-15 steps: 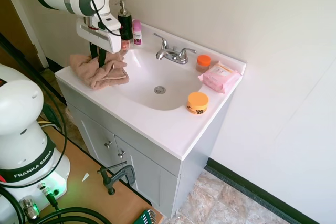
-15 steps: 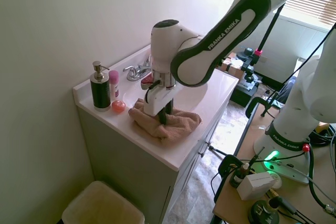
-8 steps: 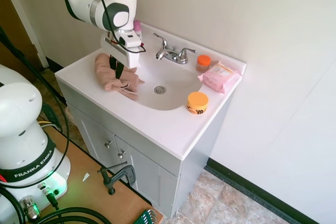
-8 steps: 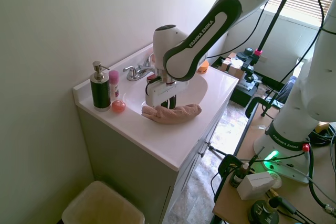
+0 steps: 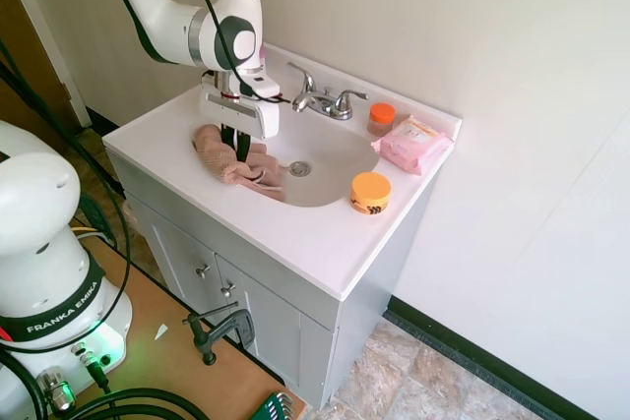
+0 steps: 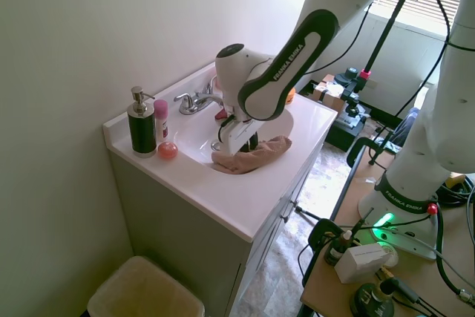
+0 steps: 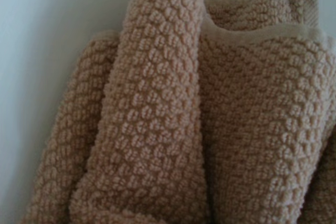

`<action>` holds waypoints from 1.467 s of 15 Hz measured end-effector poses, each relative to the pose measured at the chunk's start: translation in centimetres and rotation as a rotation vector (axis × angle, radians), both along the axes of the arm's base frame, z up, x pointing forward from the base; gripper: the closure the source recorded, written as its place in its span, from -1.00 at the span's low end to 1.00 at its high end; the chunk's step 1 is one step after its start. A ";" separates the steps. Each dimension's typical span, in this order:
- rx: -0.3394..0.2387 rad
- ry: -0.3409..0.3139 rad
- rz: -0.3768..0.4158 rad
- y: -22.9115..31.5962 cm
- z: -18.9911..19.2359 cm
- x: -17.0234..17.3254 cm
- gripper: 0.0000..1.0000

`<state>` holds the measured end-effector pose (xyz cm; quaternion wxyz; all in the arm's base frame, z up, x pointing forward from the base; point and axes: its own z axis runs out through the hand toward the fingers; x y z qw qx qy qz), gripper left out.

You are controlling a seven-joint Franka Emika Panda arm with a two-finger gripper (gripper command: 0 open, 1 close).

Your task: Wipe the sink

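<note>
The tool [image 5: 239,152] pinches a tan towel [image 5: 236,166], bunched directly beneath it on the near slope of the sink [image 5: 330,150]. Keep it pressed flat and sweep toward the drain [image 5: 300,169] just beyond, stopping short of the faucet [image 5: 322,100] farther back.

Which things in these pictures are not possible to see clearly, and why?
- Claw tips: both exterior views, buried in the towel; open or shut is unclear.
- Sink drain: second exterior view, partly hidden by arm and towel.
- Orange jar label: first exterior view, too small.
- Wrist view: only blurred towel.
</note>
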<state>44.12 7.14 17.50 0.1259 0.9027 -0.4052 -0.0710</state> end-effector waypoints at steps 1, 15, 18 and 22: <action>-0.025 -0.011 0.023 0.0 -0.1 -0.2 1.00; -0.283 -0.114 0.166 -9.7 -0.6 -0.8 1.00; -0.316 -0.168 0.184 -10.5 0.1 0.0 1.00; -0.336 -0.192 0.193 -11.2 0.5 0.6 1.00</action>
